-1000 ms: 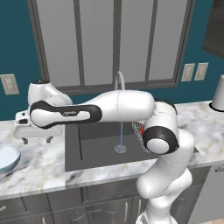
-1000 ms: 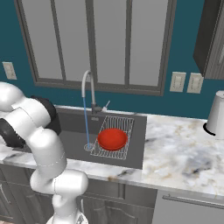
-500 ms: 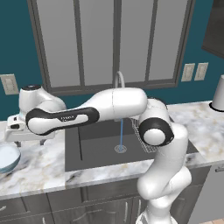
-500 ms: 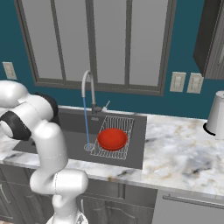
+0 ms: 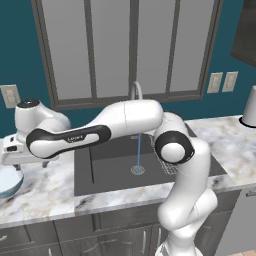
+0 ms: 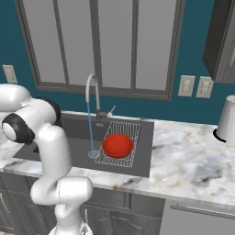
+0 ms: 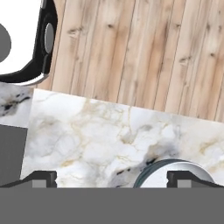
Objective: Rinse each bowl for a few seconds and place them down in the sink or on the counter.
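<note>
The pale blue-grey bowl point(image 5: 7, 182) sits on the marble counter point(image 5: 50, 187) at the far left. My gripper point(image 5: 15, 159) hovers just above its right side. In the hand view the gripper point(image 7: 114, 178) is open and holds nothing. That bowl point(image 7: 153, 175) peeks in at the bottom of the hand view, close to the right fingertip point(image 7: 188, 177). The red bowl point(image 6: 118, 145) rests on the wire rack inside the dark sink point(image 6: 142, 151). A thin stream of water point(image 6: 91, 133) runs from the curved tap point(image 6: 92, 89) to the drain.
A white jar point(image 6: 227, 121) stands on the counter at the far right. The counter's front edge point(image 7: 109, 103) shows in the hand view, with wooden floor point(image 7: 144, 48) beyond it. Windows and a teal wall back the sink.
My arm has swung left from the sink's left edge to above the pale bowl and dipped lower. The jaws stayed wide. The red bowl has not moved.
</note>
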Controlling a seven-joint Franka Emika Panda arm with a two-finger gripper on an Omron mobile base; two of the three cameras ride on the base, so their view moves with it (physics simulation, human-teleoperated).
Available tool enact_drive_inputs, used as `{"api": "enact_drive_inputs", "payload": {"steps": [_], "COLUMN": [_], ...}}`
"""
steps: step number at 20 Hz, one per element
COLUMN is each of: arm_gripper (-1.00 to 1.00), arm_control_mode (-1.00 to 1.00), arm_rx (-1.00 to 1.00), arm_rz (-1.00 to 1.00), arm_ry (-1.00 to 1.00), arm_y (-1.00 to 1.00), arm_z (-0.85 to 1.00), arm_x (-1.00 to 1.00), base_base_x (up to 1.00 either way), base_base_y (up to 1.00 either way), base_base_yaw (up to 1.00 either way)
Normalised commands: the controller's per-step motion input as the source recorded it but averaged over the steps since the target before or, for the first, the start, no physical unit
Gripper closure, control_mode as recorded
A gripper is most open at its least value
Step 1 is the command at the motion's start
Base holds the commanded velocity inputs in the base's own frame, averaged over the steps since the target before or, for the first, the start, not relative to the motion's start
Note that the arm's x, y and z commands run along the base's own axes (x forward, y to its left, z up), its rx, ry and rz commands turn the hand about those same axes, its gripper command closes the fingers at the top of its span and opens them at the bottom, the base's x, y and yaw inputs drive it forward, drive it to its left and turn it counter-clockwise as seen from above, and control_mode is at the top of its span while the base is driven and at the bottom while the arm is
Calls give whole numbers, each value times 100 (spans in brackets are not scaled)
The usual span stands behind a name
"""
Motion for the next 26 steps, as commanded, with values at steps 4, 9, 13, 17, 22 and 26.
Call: {"api": "enact_drive_inputs", "payload": {"steps": [4, 9, 13, 17, 22, 26], "arm_gripper": [-100, -100, -100, -100, -100, -100], "arm_control_mode": [-100, -100, -100, -100, -100, -100], "arm_rx": [0, 1, 1, 2, 2, 2], "arm_rz": [-3, -4, -5, -5, -4, -6], "arm_ry": [0, 0, 0, 0, -1, -2], "arm_y": [0, 0, 0, 0, 0, 0], "arm_z": [-9, -13, -22, -21, -14, -16], "arm_x": [0, 0, 0, 1, 0, 5], "base_base_x": [0, 0, 0, 0, 0, 0], "base_base_y": [0, 0, 0, 0, 0, 0], "base_base_yaw": [0, 0, 0, 0, 0, 0]}}
